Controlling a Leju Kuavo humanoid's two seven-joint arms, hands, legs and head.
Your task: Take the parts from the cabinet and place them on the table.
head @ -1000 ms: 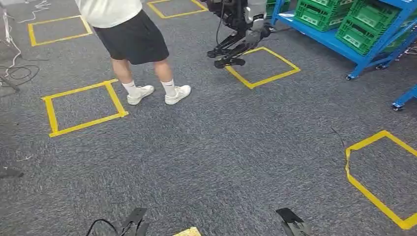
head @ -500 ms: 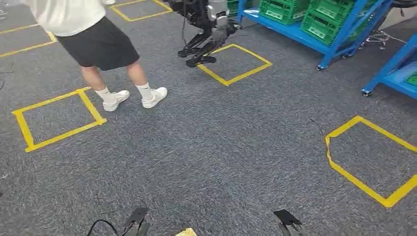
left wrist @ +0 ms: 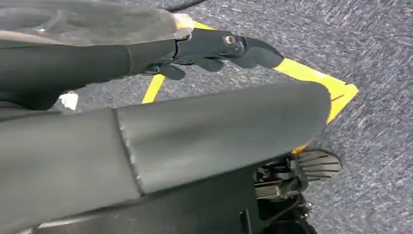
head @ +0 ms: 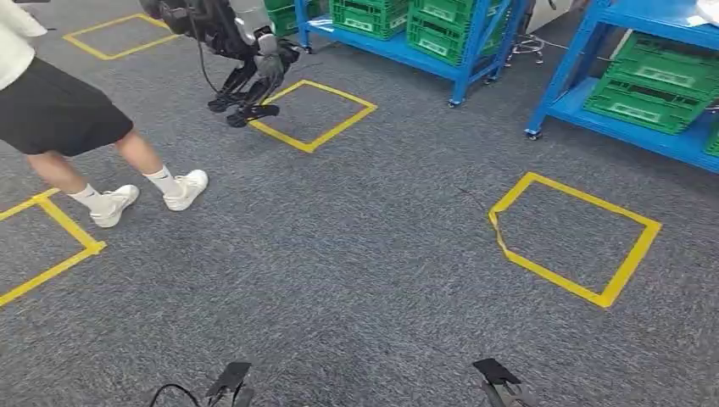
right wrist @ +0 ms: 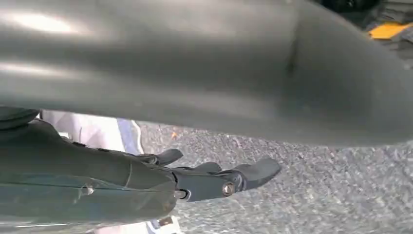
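Two blue racks stand across the grey carpet in the head view: one far ahead (head: 398, 47) and a nearer one to the right (head: 627, 136). Both carry green crates (head: 649, 97); I cannot make out what is inside them. My left hand (left wrist: 219, 48) hangs beside my body over the carpet, its dark fingers stretched out and holding nothing. In the right wrist view my right hand (right wrist: 214, 180) hangs the same way, fingers apart and nothing in it.
A person in black shorts and white shoes (head: 59, 110) stands on the left. Another robot (head: 246, 59) stands at a yellow taped square far ahead. A second taped square (head: 551, 275) lies on the carpet in front of the right rack.
The whole picture has slid to the left as my view turned right. The right blue rack has come into view, and the person now sits at the left edge.
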